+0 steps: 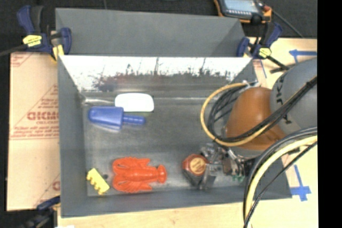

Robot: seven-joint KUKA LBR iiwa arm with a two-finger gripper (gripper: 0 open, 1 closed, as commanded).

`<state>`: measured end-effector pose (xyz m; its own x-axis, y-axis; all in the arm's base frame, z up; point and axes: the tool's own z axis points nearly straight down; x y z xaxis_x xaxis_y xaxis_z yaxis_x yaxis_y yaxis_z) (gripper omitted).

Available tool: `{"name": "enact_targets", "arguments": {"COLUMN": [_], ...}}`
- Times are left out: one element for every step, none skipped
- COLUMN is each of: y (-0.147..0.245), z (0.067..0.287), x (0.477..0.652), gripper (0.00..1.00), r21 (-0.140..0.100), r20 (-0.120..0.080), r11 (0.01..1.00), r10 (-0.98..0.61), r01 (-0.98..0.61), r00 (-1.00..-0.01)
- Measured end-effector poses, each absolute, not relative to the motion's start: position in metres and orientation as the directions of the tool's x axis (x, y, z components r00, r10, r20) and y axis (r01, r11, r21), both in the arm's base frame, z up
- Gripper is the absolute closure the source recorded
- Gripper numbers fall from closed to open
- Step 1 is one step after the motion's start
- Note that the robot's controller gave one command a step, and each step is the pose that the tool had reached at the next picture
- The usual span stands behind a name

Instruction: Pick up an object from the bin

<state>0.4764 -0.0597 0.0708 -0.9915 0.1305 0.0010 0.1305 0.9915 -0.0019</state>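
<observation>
**Claw low beside round brown piece in bin's lower right corner**

The robot's claw (pixel 208 172) hangs low in the lower right of the grey bin (pixel 160 45), right beside a small round brown piece (pixel 193 165) with a gold centre that lies on the bin floor. The claw's dark parts meet or overlap the piece's right edge. Whether the claw is spread, pressed together or pinching anything cannot be told from this angle. The arm (pixel 299 99), with its orange cover (pixel 251 115) and looped cables, reaches in from the right of the frame. Along the lower edge to the left lie a red toy lobster (pixel 138 174) and, just beside it, a small yellow block (pixel 98 181). A blue scoop (pixel 109 117) and a white oval bar (pixel 134 102) sit touching in the upper left, well apart from the claw. The step in hand appears to be the grasp of the round piece. Done well, it calls for centring the claw over the piece, keeping clear of the near wall, and closing squarely across its width so the round shape does not slip out sideways.
</observation>
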Motion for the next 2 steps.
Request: {"name": "enact_targets", "arguments": {"y": [-0.06,-0.108], "z": [0.071,0.07], "x": [0.476,0.478], "gripper": [1.0,1.0], "r21": [-0.002,0.001], "r20": [0.001,-0.002], "r11": [0.992,0.994], "r10": [0.129,0.111], "r01": [0.129,0.111], "r00": [-0.992,-0.994]}}
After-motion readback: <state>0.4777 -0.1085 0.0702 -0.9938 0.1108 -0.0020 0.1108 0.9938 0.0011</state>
